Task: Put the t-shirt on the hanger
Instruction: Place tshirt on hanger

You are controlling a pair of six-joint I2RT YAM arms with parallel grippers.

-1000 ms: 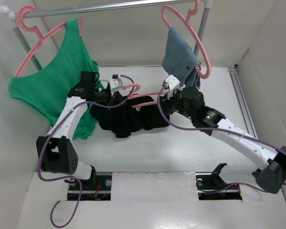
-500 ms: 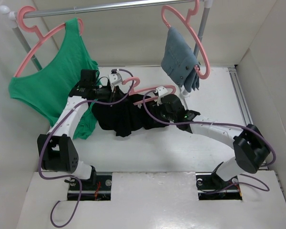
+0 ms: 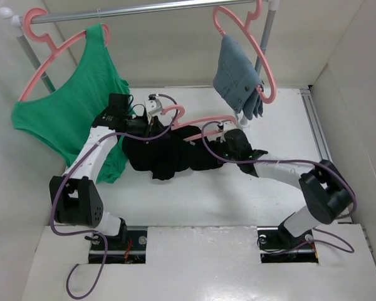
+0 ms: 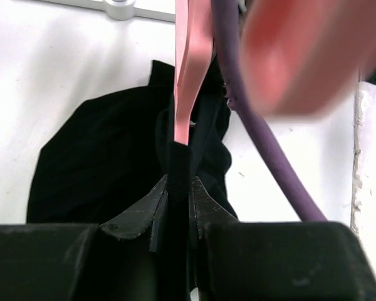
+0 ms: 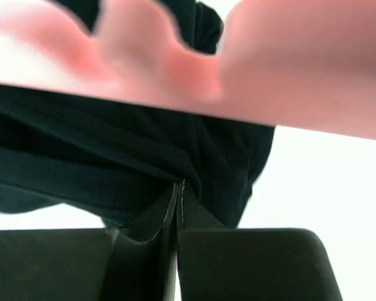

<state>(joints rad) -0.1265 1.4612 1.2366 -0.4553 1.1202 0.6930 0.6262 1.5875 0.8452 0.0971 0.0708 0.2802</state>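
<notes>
The black t-shirt lies bunched on the white table, draped partly over the salmon-pink hanger, whose hook curls up near my left wrist. My left gripper is shut at the t-shirt's upper left. In the left wrist view its jaws clamp a black-covered stretch in line with the pink hanger bar, the t-shirt spreading behind. My right gripper sits at the t-shirt's right side. Its closed tips pinch a puckered fold of the t-shirt under the blurred hanger.
A green tank top hangs on a pink hanger at the left of the rail. A blue-grey denim garment hangs on another at the right, close above the right arm. Purple cables loop over the t-shirt. White walls enclose both sides.
My right arm has swung down from beside the denim garment to the t-shirt's right side, and its gripper has gone from open to shut on the cloth. The left arm has held still.
</notes>
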